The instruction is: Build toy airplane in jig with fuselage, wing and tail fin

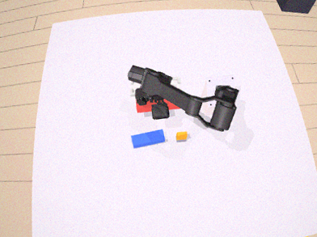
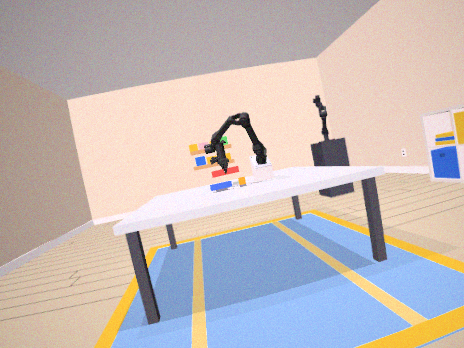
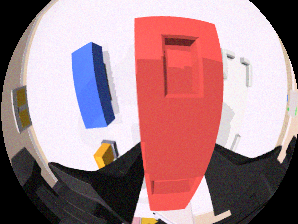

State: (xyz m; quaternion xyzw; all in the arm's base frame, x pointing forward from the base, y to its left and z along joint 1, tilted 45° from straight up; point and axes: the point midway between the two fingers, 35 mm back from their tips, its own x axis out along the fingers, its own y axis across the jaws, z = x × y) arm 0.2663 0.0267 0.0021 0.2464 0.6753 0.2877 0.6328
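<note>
The toy airplane is in separate parts, its red fuselage (image 1: pixel 144 107) (image 2: pixel 225 172) (image 3: pixel 177 125) clamped between the fingers of the black gripper (image 1: pixel 155 98) (image 2: pixel 225 171) (image 3: pixel 175 175). From where I stand, the fuselage is up in the air, above the white tabletop (image 1: pixel 165 204) (image 2: pixel 250 197) (image 3: pixel 55 45). Two sockets show on its top face, a larger one and a smaller one, and both are unfilled. The pale jig (image 1: pixel 132 91) (image 3: pixel 248 75) lies on the tabletop beside the raised fuselage, partly hidden from above by the arm (image 1: pixel 170 93) (image 2: pixel 252 135). To the other side, the blue wing (image 1: pixel 148 139) (image 2: pixel 221 186) (image 3: pixel 89 90) lies by itself, with the little orange tail fin (image 1: pixel 181 136) (image 2: pixel 242 181) (image 3: pixel 103 155) near one end of it. Neither touches the fuselage.
</note>
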